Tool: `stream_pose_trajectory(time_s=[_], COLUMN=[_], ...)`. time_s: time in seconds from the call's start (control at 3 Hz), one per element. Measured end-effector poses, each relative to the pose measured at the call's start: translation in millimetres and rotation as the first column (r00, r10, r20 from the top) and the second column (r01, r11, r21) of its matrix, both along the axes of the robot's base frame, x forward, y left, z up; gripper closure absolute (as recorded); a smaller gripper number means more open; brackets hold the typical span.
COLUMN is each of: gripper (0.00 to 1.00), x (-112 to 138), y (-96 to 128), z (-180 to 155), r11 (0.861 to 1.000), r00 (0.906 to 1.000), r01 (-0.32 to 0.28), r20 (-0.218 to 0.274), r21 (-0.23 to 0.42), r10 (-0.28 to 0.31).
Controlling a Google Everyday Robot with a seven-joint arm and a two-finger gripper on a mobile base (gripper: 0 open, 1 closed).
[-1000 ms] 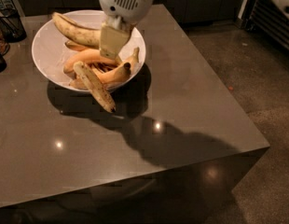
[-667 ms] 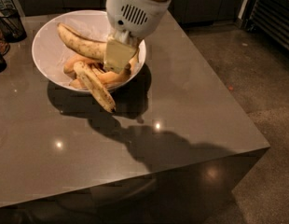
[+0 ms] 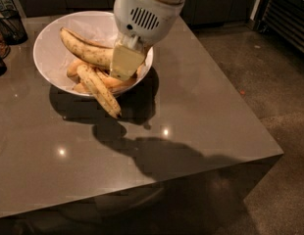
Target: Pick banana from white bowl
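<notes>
The white bowl (image 3: 49, 43) stands at the table's back left. The pale yellow banana (image 3: 86, 50) hangs curved from my gripper over its middle, with sparse brown flecks. My gripper (image 3: 125, 62) hangs from the white arm housing (image 3: 144, 13) and is held above the bowl, right at the banana's right end, hiding that end. A densely freckled banana (image 3: 100, 89) juts over the bowl's front rim. Smooth orange bananas (image 3: 73, 68) lie beneath.
The grey table (image 3: 191, 106) has its right edge and front corner near; the concrete floor (image 3: 269, 72) lies beyond. A dark wire basket (image 3: 12, 26) stands at the left back, close to the bowl. Dark cabinets run behind.
My gripper has come nearer and slightly right, still above the bowl's right side at the pale banana's right end. The pale banana has moved with it; the other bananas and the bowl have not moved.
</notes>
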State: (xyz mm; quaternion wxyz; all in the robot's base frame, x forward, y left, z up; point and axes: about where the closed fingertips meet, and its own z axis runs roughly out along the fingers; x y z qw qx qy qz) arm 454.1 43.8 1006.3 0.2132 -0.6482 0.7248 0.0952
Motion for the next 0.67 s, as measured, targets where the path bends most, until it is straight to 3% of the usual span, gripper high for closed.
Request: stream_pose_trajectory(time_s=[0.33, 0.67], gripper=[1.00, 1.00], x=[-23.5, -62.5], y=[-2.8, -14.2], z=[-1.4, -13.8], r11=[1.000, 0.997], r00=[0.9996, 0.9952], r01=[0.016, 0.069], r20=[-0.024, -0.072], r21=[0.023, 0.039], r10=[-0.015, -0.066])
